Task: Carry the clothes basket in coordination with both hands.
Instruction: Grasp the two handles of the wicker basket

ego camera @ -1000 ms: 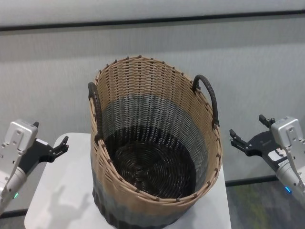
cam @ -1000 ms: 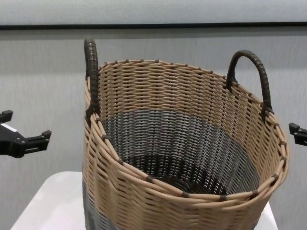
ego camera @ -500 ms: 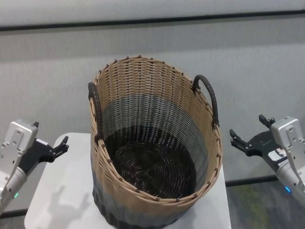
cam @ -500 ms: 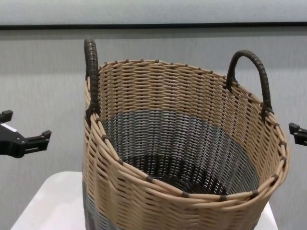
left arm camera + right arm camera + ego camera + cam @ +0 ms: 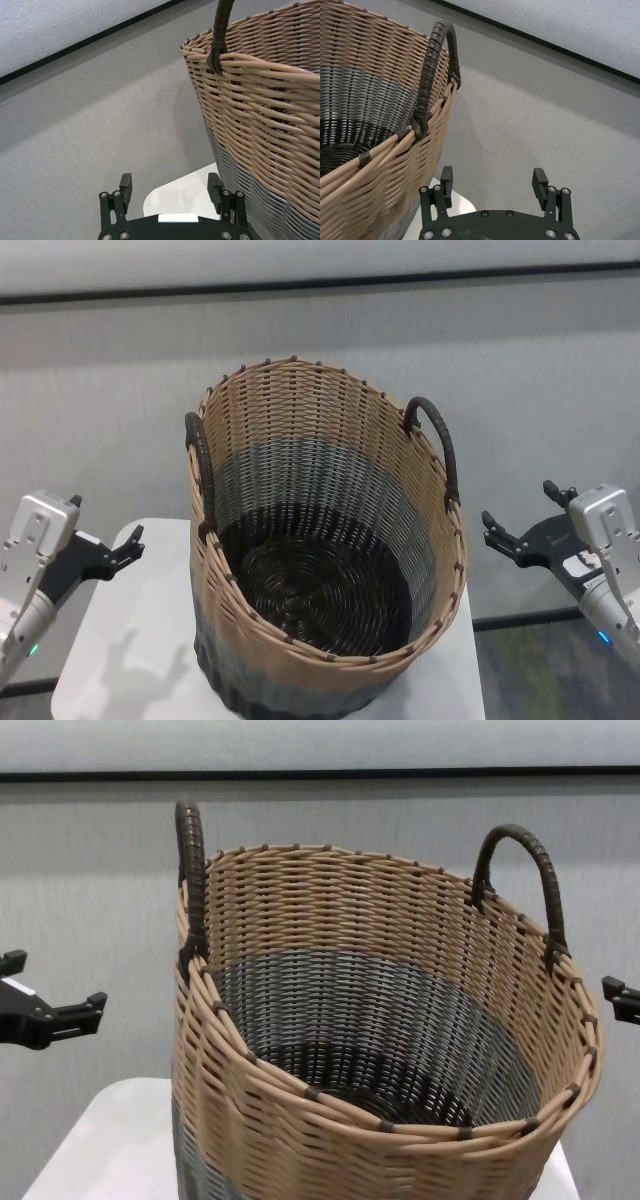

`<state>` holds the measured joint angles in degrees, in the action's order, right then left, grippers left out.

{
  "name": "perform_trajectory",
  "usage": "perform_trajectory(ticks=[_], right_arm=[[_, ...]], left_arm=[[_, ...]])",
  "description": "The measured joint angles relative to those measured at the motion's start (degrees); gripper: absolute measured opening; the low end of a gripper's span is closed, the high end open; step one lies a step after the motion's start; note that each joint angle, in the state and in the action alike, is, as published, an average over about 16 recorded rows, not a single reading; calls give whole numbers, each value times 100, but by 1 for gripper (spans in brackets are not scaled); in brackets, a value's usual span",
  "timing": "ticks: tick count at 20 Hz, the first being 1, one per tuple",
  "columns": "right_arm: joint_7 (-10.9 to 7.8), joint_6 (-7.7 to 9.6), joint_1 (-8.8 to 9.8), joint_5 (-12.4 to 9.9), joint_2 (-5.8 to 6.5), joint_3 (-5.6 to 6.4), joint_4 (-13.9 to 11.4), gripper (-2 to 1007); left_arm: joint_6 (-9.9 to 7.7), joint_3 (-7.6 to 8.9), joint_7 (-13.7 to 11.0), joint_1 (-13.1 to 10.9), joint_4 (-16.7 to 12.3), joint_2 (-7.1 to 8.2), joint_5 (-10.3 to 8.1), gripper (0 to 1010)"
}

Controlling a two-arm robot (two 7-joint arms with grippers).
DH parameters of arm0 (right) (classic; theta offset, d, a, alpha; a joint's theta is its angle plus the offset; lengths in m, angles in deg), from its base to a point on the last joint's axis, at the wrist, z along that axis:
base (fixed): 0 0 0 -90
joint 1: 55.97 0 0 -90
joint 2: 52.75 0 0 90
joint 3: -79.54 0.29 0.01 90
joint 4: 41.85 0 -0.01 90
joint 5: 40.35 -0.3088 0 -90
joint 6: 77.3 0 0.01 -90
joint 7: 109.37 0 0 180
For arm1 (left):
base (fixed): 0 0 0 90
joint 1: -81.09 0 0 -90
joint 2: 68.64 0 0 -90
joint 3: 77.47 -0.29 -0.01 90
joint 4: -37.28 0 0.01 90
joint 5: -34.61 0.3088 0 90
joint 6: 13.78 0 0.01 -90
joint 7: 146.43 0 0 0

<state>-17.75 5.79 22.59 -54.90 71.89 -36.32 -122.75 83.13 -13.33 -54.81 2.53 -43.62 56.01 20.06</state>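
Basket [image 5: 330,570] stands on white table [image 5: 130,660]; left gripper [image 5: 125,547] and right gripper [image 5: 495,533] flank it, jaws spread, empty, poised for handles.

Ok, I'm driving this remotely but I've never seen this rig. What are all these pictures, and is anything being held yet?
You are looking at a two-armed robot through four cameras. The head view looks down from above; the chest view sits lower; each wrist view looks along one arm's own gripper. On the small white table stands the clothes basket, a round wicker one with a dark loop handle on the left and one on the right; it looks empty inside. The left gripper hangs beside the basket on its left, the right gripper on its right. Both are open, apart from the basket, and nothing is held.
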Motion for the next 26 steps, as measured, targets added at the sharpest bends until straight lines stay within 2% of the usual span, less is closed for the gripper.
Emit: perform_trajectory(ticks=[7,11,17,26], right_arm=[[0,0,0,0,0,0,0,1001],[0,0,0,0,0,0,0,1001],[0,0,0,0,0,0,0,1001],[0,0,0,0,0,0,0,1001]], left_arm=[[6,30,-5,-11,-11,2,-8,1002],[109,92,16,-45,-47,10,22,1002],[417,289,46,-138,-210,23,44,1002],[1036,725,-91,-397,-826,77,-182,1002]])
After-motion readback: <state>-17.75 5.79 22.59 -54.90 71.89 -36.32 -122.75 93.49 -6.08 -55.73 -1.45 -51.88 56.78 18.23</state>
